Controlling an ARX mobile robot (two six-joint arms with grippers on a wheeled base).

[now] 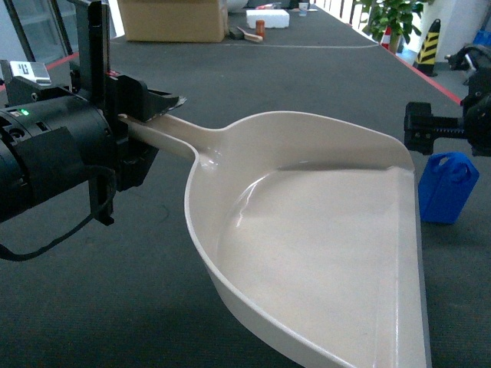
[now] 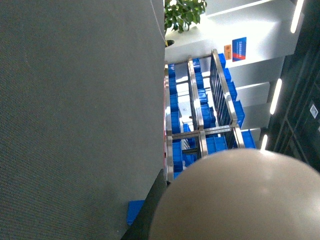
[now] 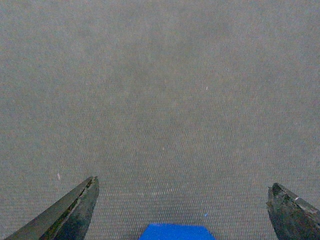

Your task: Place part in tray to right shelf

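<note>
The smooth cream tray [image 1: 322, 253] hangs above a grey table [image 1: 153, 291], its handle clamped in the left gripper [image 1: 142, 123]. Just past its flat front edge stands the boxy blue part [image 1: 446, 186]; the right gripper [image 3: 182, 210], jaws spread wide, straddles it. Steel shelf [image 2: 200, 130] lies beyond.

Tray [image 1: 322, 253] rim crowds part [image 1: 446, 186] left; other sides seemingly open.

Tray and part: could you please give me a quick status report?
Left gripper shut on tray handle, tray empty. Right gripper open, part between its fingers on the table. Nothing in the way.
</note>
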